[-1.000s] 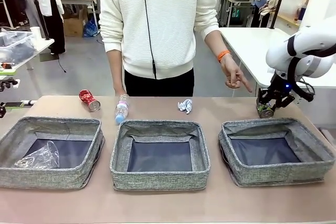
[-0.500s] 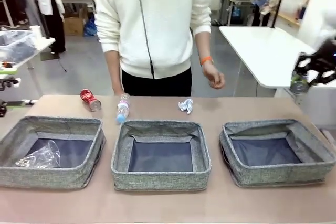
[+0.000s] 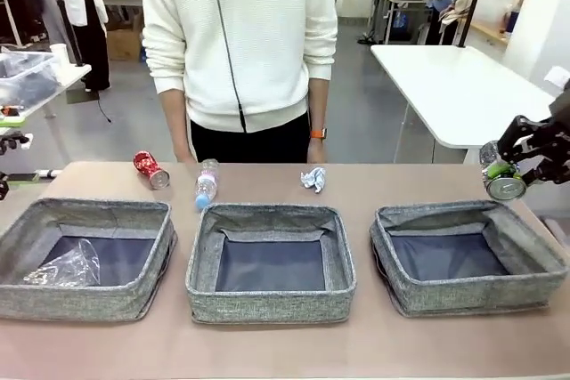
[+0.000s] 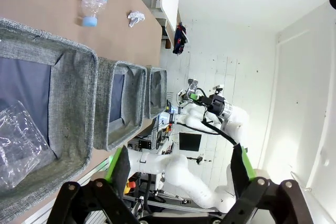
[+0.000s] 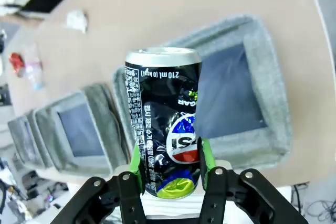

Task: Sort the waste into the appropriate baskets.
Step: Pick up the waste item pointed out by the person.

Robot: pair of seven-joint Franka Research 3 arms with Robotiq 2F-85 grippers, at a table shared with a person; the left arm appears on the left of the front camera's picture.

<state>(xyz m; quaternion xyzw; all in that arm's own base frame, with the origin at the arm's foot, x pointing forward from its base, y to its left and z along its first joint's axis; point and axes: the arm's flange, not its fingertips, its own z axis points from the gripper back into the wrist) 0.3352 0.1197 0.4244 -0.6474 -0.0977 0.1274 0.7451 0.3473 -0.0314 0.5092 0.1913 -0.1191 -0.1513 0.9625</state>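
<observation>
Front view: at the left, the left basket (image 3: 89, 300) holds the clear plastic bag (image 3: 67, 266) against its left wall. Behind it, on the far strip of the table (image 3: 267, 349), lie the crushed red can (image 3: 150, 169) and the clear plastic bottle (image 3: 206, 183), just apart. The crumpled white paper wad (image 3: 313, 179) lies farther right, behind the middle basket (image 3: 267, 304). A person (image 3: 239, 42) stands at the far edge, arms hanging.

The three baskets sit in a row with narrow gaps between them and a bare band of table along the near edge.

At the far right, the right gripper (image 3: 509, 180) hangs in the air over the far right corner of the right basket (image 3: 463, 295). It is clamped partway on the dark blue-silver can (image 3: 503, 186), which is tilted with its silver end toward the camera.

In the right wrist view the green pads (image 5: 136, 163) press both sides of the can, with the right basket open below.

In the left wrist view the left gripper (image 4: 178, 174) has its fingers spread wide with nothing between them, looking along the row from the left end.
</observation>
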